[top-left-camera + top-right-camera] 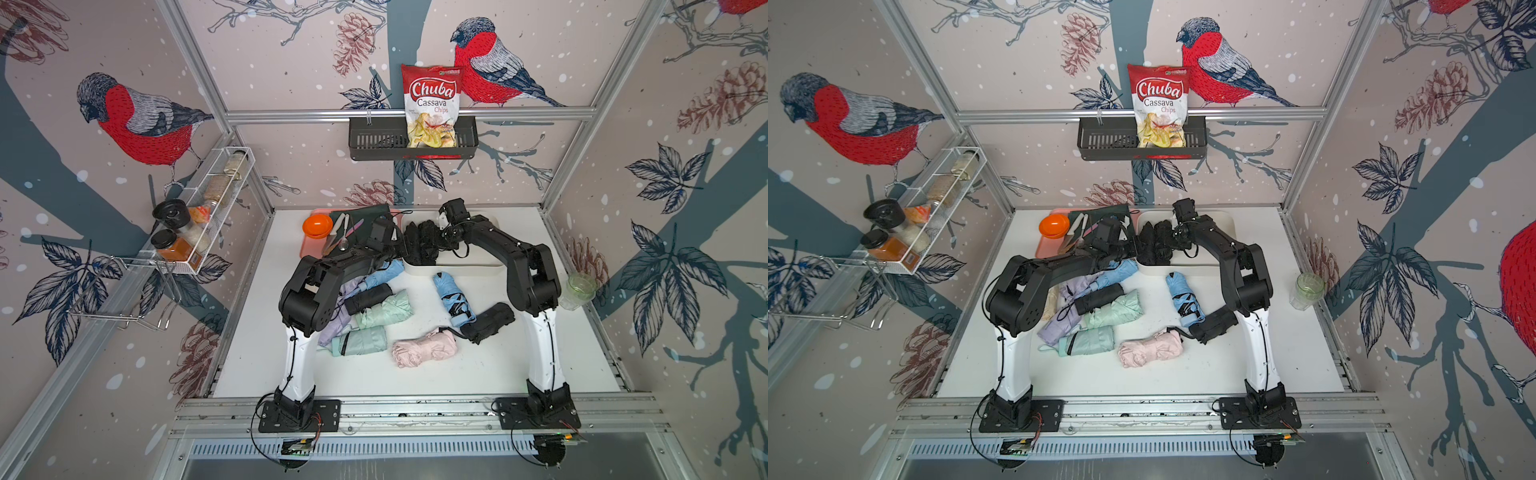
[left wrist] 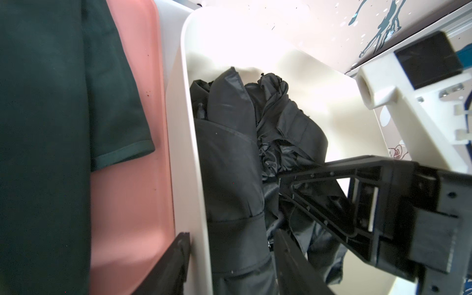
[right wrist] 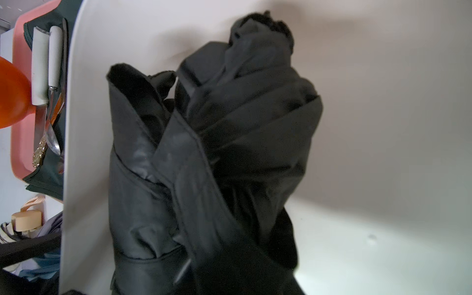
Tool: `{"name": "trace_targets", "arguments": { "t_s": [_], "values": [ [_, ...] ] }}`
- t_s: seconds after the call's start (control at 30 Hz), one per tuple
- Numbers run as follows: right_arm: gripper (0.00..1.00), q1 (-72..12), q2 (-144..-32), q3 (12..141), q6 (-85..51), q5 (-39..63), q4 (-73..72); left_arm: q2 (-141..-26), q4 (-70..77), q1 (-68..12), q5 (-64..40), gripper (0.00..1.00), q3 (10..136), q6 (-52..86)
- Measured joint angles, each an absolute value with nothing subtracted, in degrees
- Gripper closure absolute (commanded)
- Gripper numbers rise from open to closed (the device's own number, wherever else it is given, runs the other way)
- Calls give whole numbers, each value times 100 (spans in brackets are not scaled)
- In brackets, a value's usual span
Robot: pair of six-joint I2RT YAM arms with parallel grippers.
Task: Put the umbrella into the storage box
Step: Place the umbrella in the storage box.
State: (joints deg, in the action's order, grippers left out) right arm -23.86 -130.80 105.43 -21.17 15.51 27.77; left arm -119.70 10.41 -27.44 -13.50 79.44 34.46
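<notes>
The cream-white storage box point(image 1: 453, 268) point(image 2: 178, 127) stands at the back of the table. Two folded black umbrellas lie in it side by side point(image 1: 419, 247) point(image 2: 229, 153) point(image 3: 229, 127). My left gripper point(image 1: 395, 240) point(image 2: 233, 258) is open and straddles the box's left wall. One of its fingers point(image 2: 178, 255) is outside, over the pink tray, and the other is inside against an umbrella. My right gripper point(image 1: 440, 226) point(image 2: 281, 185) reaches down into the box, its tip on the black fabric. That fabric fills the right wrist view and hides its jaws. Several more folded umbrellas point(image 1: 424, 348) lie on the table in front.
The pink tray point(image 1: 309, 249) left of the box holds an orange bowl point(image 1: 317, 226), a dark green cloth and cutlery. A glass cup point(image 1: 577, 291) stands at the right edge. A black wall basket point(image 1: 374, 143) holds a chips bag, and a wire spice rack point(image 1: 199, 216) hangs on the left.
</notes>
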Motion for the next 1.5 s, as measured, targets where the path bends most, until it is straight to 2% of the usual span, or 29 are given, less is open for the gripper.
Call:
{"name": "trace_targets", "arguments": {
  "t_s": [0.17, 0.4, 0.57, 0.67, 0.7, 0.9, 1.1, 1.27, 1.5],
  "values": [
    [65, -2375, -13122, 10547, -2119, 1553, 2746, -11979, 1041, -2744, -1352, 40, 7948, 3448],
    [41, -2366, -13052, 10549, -2121, 1555, 2812, -11907, 1044, -2744, -1354, 29, 7876, 3463],
    [27, -2368, -12956, 10547, -2126, 1540, 2873, -11797, 1048, -2744, -1341, 24, 7802, 3465],
    [13, -2368, -12901, 10523, -2139, 1531, 2884, -11745, 1046, -2744, -1332, 21, 7769, 3465],
    [0, -2370, -12864, 10495, -2139, 1514, 2888, -11730, 1046, -2744, -1323, 19, 7758, 3465],
    [0, -2368, -12547, 10239, -2171, 1288, 2897, -11642, 1044, -2744, -1260, 13, 7690, 3468],
    [0, -2359, -11955, 9778, -2292, 1000, 2849, -11480, 1046, -2744, -1173, 2, 7592, 3472],
    [0, -2359, -11166, 8938, -2578, 720, 2587, -11345, 1044, -2711, -1138, 2, 7511, 3470],
    [0, -2377, -9395, 7050, -3120, 54, 2318, -10995, 1135, -2668, -1044, 2, 7192, 3514]
  ]
}}
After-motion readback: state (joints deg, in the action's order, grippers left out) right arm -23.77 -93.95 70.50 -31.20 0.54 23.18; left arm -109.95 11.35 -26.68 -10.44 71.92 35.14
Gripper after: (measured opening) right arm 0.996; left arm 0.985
